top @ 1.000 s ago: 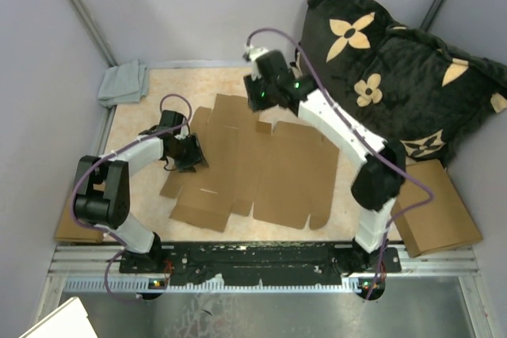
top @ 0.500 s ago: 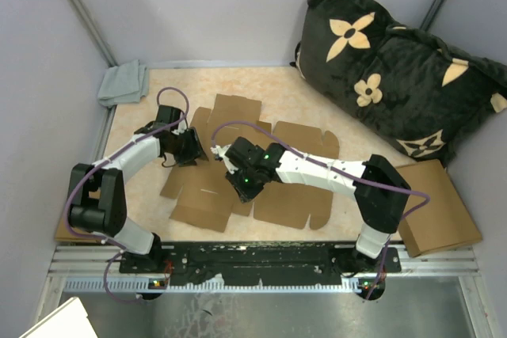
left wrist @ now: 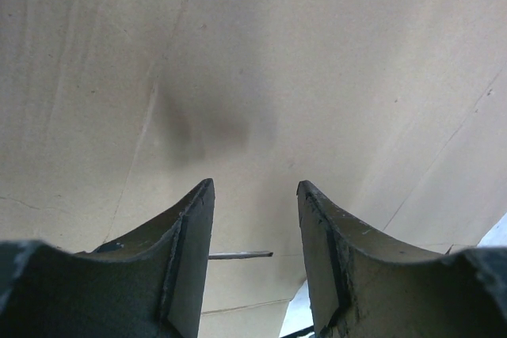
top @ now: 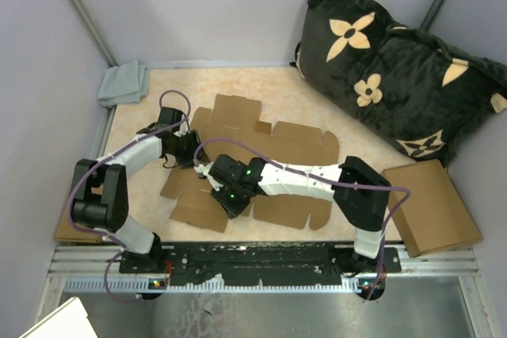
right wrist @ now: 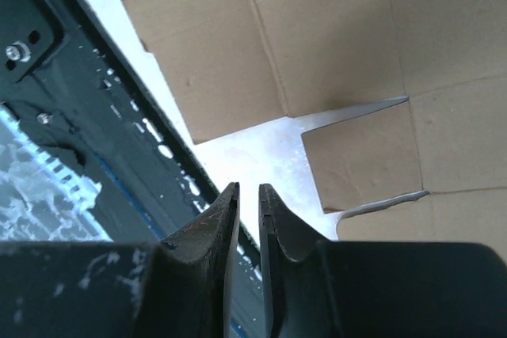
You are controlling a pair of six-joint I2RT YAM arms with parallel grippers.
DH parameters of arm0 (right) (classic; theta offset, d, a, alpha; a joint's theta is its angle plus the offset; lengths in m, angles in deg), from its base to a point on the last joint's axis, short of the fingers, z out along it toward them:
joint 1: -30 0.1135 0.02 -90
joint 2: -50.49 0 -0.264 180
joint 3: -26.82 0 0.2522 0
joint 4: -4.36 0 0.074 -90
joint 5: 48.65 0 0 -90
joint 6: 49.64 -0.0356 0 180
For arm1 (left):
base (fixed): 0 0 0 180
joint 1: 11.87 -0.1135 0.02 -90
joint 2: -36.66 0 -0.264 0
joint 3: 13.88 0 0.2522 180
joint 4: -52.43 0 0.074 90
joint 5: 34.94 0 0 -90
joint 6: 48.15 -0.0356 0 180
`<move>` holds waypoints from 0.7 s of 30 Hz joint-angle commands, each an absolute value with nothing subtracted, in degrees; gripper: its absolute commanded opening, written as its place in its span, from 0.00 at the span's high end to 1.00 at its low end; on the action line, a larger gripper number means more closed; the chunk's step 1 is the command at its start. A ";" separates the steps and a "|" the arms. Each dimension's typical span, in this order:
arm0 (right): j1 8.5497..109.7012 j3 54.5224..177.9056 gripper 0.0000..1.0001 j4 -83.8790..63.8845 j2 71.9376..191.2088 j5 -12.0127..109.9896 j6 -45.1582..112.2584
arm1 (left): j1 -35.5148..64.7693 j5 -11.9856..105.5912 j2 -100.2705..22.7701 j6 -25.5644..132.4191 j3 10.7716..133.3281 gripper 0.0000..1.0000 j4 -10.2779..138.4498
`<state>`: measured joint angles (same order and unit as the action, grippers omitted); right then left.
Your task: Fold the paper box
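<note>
The paper box lies as a flat die-cut sheet in the middle of the table. My left gripper is open and empty, low over the sheet's left part. In the left wrist view the gripper has only plain cardboard in front of it. My right arm reaches left across the sheet. My right gripper is at the sheet's near left flaps, shut on nothing. In the right wrist view the gripper points at bare table beside a notch between flaps.
A black pillow with beige flowers fills the back right. A ready-made brown box sits at the right. A grey cloth lies at the back left. A small flat cardboard piece is at the left edge. The black rail runs along the near edge.
My right arm swung from the sheet's far edge down and left to its near left flaps. My left gripper stayed over the left part, shifting only slightly.
</note>
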<state>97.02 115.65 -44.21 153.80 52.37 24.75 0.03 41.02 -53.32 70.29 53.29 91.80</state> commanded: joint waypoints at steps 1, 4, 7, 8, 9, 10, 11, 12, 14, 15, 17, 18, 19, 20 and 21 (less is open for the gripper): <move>98.87 116.31 0.83 -40.91 155.34 47.88 25.51 | 0.34 40.36 -55.30 69.47 51.86 0.47 91.06; 100.00 114.52 0.83 -38.71 155.93 45.52 24.73 | 0.34 40.41 -56.00 69.16 51.57 0.47 91.38; 100.58 113.03 0.83 -36.93 155.85 43.06 23.69 | 0.34 40.84 -56.16 68.95 51.48 0.47 91.70; 100.70 112.54 0.83 -36.46 155.86 42.35 23.27 | 0.34 40.88 -56.20 68.86 51.47 0.47 91.80; 100.71 112.10 0.82 -36.17 155.92 42.03 22.94 | 0.34 41.02 -56.24 68.73 51.52 0.47 91.87; 100.73 111.71 0.82 -35.76 156.07 41.72 22.62 | 0.34 41.11 -56.31 68.63 51.59 0.47 92.05; 100.85 111.36 0.82 -35.47 156.12 41.55 22.41 | 0.34 41.17 -56.41 68.57 51.61 0.47 92.18; 100.85 111.12 0.82 -35.36 156.29 41.38 22.17 | 0.34 41.24 -56.50 68.45 51.57 0.47 92.25; 100.84 110.67 0.82 -35.14 156.81 40.71 21.65 | 0.36 41.60 -56.80 68.26 51.56 0.47 92.52; 100.90 110.48 0.82 -34.97 157.22 40.44 21.43 | 0.35 41.70 -56.96 68.14 51.56 0.47 92.62; 100.85 110.37 0.81 -34.83 157.89 39.80 21.10 | 0.34 41.91 -57.26 68.00 51.49 0.47 92.84; 100.84 110.21 0.81 -34.73 158.17 39.24 20.85 | 0.34 42.07 -57.41 67.91 51.56 0.48 92.89; 100.88 110.31 0.81 -35.00 158.46 38.40 20.59 | 0.34 42.18 -57.51 67.87 51.56 0.48 93.13; 100.92 110.40 0.81 -35.32 158.62 37.44 20.33 | 0.34 42.34 -57.56 67.81 51.56 0.48 93.27; 100.89 110.57 0.81 -35.68 158.58 36.49 20.18 | 0.34 42.51 -57.64 67.66 51.63 0.48 93.39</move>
